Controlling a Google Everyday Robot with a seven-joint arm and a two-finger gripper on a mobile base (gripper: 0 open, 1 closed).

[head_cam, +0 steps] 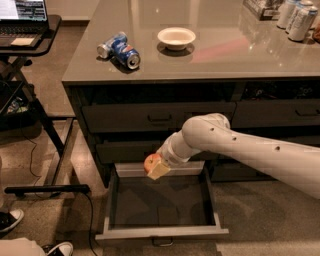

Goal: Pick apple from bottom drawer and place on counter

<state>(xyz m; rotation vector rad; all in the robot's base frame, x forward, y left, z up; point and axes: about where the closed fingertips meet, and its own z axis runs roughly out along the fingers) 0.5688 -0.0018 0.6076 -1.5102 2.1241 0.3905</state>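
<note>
My gripper (154,166) is at the end of the white arm, above the back left of the open bottom drawer (161,231). It is shut on the small red-orange apple (149,162), which hangs clear above the dark drawer floor, in front of the middle drawer's front. The drawer is pulled out with nothing showing on its floor. The glossy grey-brown counter (210,52) lies above, well higher than the apple.
On the counter lie two blue soda cans (120,49) on their sides and a white bowl (176,37); several upright cans (296,17) stand at the far right. A black desk with a laptop (22,15) stands left. Shoes (10,220) show at bottom left.
</note>
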